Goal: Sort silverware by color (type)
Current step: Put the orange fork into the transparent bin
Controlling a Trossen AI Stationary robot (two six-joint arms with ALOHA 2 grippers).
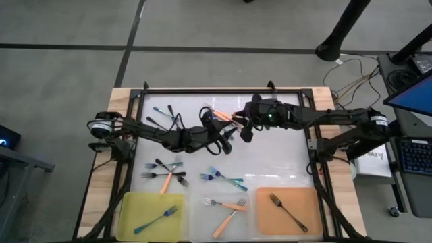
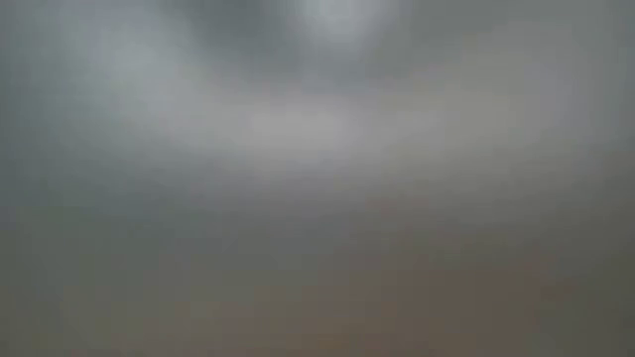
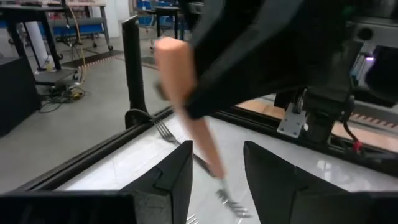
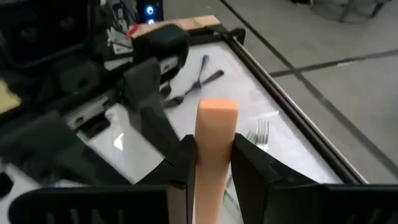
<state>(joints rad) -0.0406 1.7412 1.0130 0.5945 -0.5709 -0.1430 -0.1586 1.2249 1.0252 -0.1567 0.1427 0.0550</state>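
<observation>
An orange-handled fork (image 3: 186, 106) with silver tines hangs over the table's far middle, and my right gripper (image 4: 216, 140) is shut on it. My left gripper (image 3: 217, 149) is open right below it (image 1: 227, 140). Its two fingers stand on either side of the fork's lower handle, apart from it. Loose forks lie on the white table: dark and blue ones at the far left (image 1: 165, 115), a mixed cluster (image 1: 165, 172) and blue ones (image 1: 223, 179) nearer. The low view shows only blur. My right gripper pinches the fork's orange handle (image 4: 216, 158) between its two fingers, coming from the table's right and slanting a little down. The handle's free end (image 4: 217, 109) sticks out past the fingertips. The fork is lifted clear and steeply tilted, tines (image 3: 233, 205) lowest.
Three trays sit along the near edge: a yellow one (image 1: 138, 202) with a blue fork, a clear one (image 1: 202, 226) with orange-handled forks, and an orange one (image 1: 307, 202) with a dark fork. A black frame (image 1: 223, 91) rims the table.
</observation>
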